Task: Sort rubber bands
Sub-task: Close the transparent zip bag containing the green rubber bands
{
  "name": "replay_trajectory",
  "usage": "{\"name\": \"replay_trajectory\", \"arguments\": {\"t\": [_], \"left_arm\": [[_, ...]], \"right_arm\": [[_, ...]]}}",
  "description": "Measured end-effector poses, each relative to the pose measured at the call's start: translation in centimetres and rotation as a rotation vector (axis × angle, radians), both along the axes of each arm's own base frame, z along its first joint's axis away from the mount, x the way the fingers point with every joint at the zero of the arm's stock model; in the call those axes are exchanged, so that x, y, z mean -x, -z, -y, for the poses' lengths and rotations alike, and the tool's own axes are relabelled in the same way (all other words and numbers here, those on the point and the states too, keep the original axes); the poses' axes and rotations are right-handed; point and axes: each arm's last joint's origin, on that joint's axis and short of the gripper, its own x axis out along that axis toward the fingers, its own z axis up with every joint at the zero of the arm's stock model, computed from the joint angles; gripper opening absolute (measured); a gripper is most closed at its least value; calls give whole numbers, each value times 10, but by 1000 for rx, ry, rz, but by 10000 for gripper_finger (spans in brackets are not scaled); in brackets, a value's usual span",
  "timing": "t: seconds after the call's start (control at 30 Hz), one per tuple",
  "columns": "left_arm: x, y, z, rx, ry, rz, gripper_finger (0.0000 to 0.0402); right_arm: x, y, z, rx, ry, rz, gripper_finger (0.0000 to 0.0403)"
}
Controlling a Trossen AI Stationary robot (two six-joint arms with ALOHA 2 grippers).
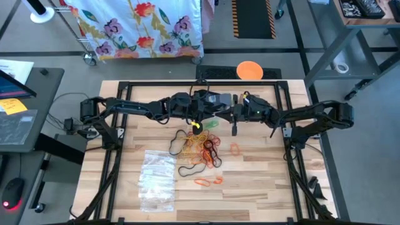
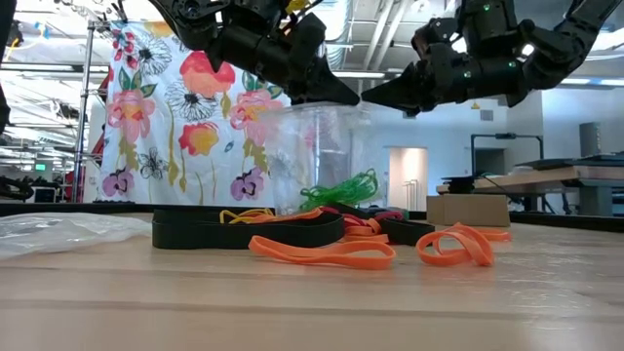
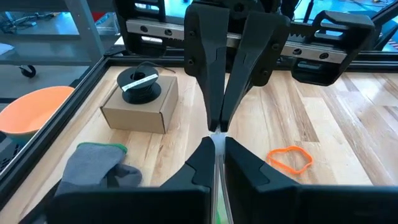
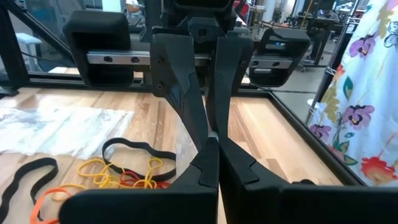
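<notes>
- Both arms meet nose to nose above the middle of the surface, at its far side. The left claw and the right claw are each pressed together, tips almost touching, and between them hangs a clear plastic bag.
- From what I can see, each claw pinches the top edge of that bag, one from either side. A thin clear film shows between the left claw's tips in its own wrist view.
- A tangle of green rubber bands sits low in or just by the bag; I cannot tell which.
- The main pile of rubber bands lies just nearer than the claws, in the middle of the surface: yellow, red, orange and black loops heaped over one another.
- A few lie apart: an orange band to the right of the pile, another orange pair nearer, and long black bands at the pile's near edge.
- A stack of clear bags lies flat to the near left.
- These bands look light, limp and stretchy. I judge they will snag on each other, so a pull on one may drag several.
- The best hold is likely a loose strand at the pile's edge, or a lone band pinched across its loop.
</notes>
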Motion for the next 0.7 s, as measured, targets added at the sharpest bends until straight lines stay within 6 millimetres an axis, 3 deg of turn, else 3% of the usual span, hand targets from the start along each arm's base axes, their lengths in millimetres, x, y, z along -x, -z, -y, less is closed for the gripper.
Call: {"name": "replay_trajectory", "arguments": {"t": [0.53,0.7], "left_arm": [[1,3,0,11,-19,-28,11],[1,3,0,9,-18,-26,11]], "right_arm": [[1,1,0,3,4,-7,3],[1,2,0,-12,5,-19,52]]}}
